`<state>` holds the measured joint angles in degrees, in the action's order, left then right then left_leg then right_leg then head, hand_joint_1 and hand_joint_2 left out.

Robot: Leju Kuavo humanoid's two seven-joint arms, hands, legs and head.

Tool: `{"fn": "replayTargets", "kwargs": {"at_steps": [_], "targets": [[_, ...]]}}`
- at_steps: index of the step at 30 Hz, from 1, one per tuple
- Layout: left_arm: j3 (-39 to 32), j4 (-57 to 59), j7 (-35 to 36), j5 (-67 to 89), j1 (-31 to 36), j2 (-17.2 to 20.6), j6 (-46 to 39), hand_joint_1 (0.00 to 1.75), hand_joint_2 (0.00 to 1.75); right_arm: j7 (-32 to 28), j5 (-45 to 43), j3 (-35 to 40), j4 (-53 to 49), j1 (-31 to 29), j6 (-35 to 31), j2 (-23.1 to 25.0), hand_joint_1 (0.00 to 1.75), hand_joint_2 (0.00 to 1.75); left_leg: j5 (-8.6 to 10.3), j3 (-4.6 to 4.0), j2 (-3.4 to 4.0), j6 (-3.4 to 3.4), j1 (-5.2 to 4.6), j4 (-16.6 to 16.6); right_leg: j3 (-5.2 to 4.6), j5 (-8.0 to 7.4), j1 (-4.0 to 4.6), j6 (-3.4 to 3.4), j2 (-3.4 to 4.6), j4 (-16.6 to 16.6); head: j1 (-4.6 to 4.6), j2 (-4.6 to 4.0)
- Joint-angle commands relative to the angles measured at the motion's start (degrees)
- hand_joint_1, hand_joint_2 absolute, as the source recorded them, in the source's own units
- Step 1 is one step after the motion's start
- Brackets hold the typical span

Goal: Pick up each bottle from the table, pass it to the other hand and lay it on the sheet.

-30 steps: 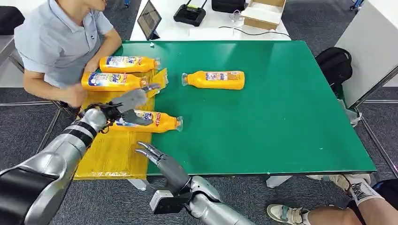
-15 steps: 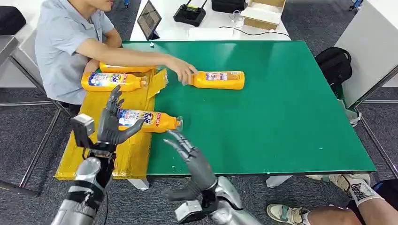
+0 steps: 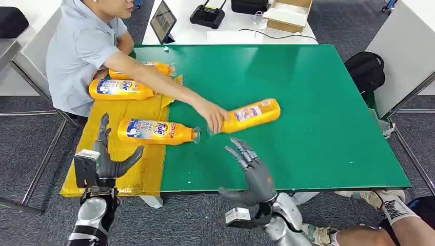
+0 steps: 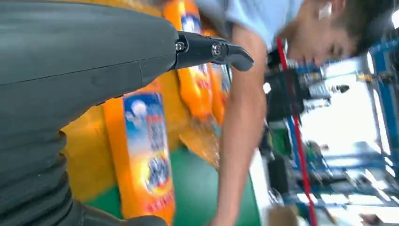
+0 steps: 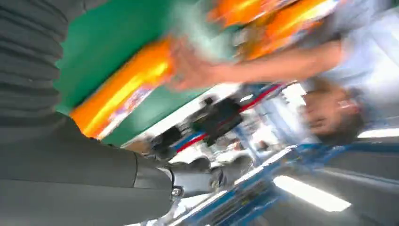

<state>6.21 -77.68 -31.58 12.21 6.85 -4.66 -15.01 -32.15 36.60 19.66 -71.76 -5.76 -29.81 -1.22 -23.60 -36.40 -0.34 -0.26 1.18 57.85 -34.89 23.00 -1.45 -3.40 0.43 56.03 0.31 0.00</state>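
Along the table's left edge, a sheet, with part hanging past the near rim. On the sheet, three bottles lying flat: nearest, neck out over the bare table; behind it another; farthest, partly behind a person's arm. Right of those, on the bare table, a fourth bottle, tilted, neck apparently in the person's hand. Before the sheet's near end, left hand; before the fourth bottle, right hand. Behind the table, a tablet and a box.
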Motion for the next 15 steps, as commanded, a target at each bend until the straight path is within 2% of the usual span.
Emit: {"fn": "replayTargets", "kwargs": {"at_steps": [1, 9, 10, 15], "targets": [[-0.6, -4.8, 0.8, 4.7, -4.9, -1.4, -2.8, 0.00, 1.75, 6.5, 6.0, -15.1, 14.3, -7.0, 3.3, -6.4, 0.00, 1.75, -0.11, 0.36, 0.03, 0.15, -0.02, 0.0, 0.41, 0.06, 0.02, 0.11, -0.04, -0.1, 0.00, 0.00], [-0.6, -4.3, 0.9, 4.7, -4.4, -1.4, -2.8, 0.00, 1.75, 7.8, 7.6, -14.7, 14.1, -6.9, 2.8, -5.6, 0.00, 1.75, -0.05, 0.20, -0.09, 0.06, -0.05, 0.0, 0.23, 0.03, -0.02, 0.10, -0.04, -0.1, 0.00, 0.00], [-0.4, -4.2, 0.9, 4.8, -4.1, -1.4, -2.7, 0.00, 1.75, 9.8, 9.5, -14.7, 15.1, -7.8, 3.7, -6.3, 0.00, 1.75, -0.12, 0.32, -0.07, 0.08, -0.03, 0.0, 0.34, 0.09, 0.01, 0.16, -0.04, 0.0, -0.02, 0.00], [0.7, -3.5, 1.8, 4.6, -2.7, -1.4, -1.8, 0.00, 1.75, 11.4, 13.7, -14.0, 21.5, -12.8, 4.9, -7.4, 0.00, 1.75, -0.03, 0.13, -0.06, 0.10, -0.02, 0.0, 0.17, 0.00, 0.00, 0.05, -0.01, 0.0, 0.00, 0.00]]}}
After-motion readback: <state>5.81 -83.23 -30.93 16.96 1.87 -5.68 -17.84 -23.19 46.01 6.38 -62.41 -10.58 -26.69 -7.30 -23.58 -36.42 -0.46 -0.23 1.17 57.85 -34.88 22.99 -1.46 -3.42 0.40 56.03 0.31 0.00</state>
